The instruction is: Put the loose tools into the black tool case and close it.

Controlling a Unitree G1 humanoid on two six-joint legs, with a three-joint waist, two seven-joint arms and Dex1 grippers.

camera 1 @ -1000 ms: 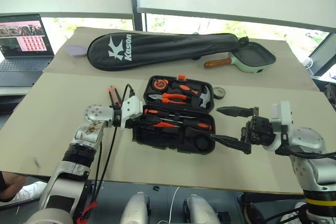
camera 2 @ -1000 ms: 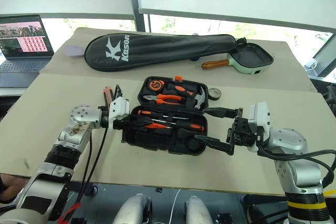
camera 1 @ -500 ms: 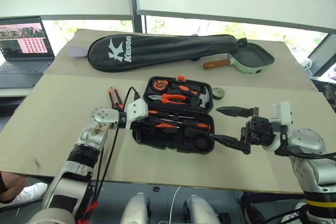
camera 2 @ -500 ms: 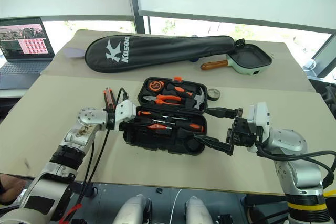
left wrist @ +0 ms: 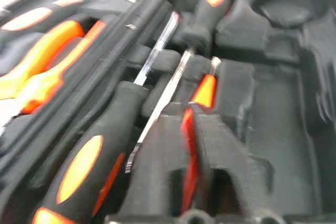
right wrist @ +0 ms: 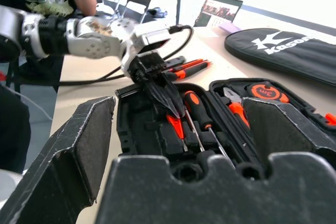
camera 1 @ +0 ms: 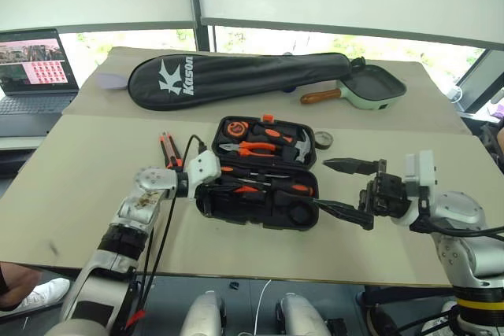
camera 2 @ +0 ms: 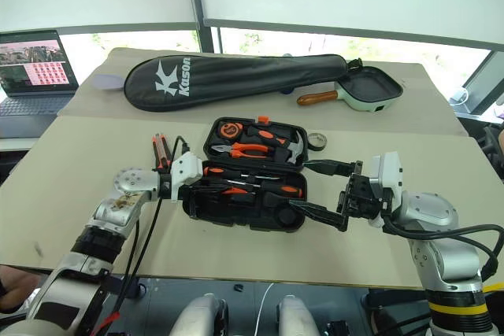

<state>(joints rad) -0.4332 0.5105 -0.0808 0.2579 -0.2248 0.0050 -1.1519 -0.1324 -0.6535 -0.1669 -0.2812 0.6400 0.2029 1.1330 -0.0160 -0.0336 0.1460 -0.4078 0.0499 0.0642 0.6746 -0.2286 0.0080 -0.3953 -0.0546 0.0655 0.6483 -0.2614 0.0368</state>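
Left tool (right wrist: 167, 103), fingers nearly closed on the slim orange tester pen (left wrist: 190, 150), should seat it squarely in the black tool case (camera 1: 264, 214); right tool (camera 1: 344, 190) gapes empty.

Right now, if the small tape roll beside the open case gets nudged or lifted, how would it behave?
The tape roll lies flat on the table, so a nudge would probably slide it, not roll it. It looks small beside the black tool case, so likely light. Tipped on edge, its round shape could roll away.
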